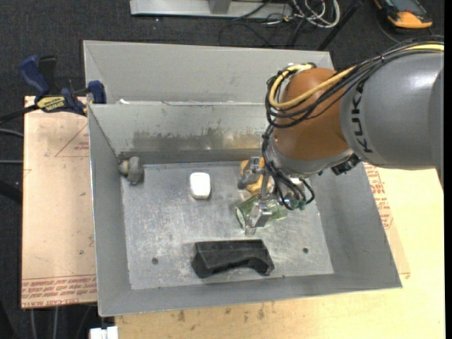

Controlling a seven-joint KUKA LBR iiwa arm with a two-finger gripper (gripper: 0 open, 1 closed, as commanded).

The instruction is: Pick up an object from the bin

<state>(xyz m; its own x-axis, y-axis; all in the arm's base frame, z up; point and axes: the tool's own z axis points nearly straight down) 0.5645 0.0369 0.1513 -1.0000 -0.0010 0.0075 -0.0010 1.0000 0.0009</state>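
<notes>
The gripper (258, 206) hangs low right of the bin's (106, 189) centre, right over a small greenish thing (274, 216) on the floor; whether it grips it cannot be told. A white block (200, 186) lies to the left, and a black curved piece (233, 258) lies below.

My arm (402, 111) is cut off by the right edge. Its orange wrist cover (311, 119) hides the back-right part of the bin (212, 136) from me. A small yellow-orange thing (251, 167) pokes out from under that cover, mostly hidden, and I cannot tell what it is. Beneath the gripper (256, 217) lies something greenish (277, 215), tangled among cables, which I cannot make out. The grey lump (131, 169) in the back-left corner is too small to name.
</notes>
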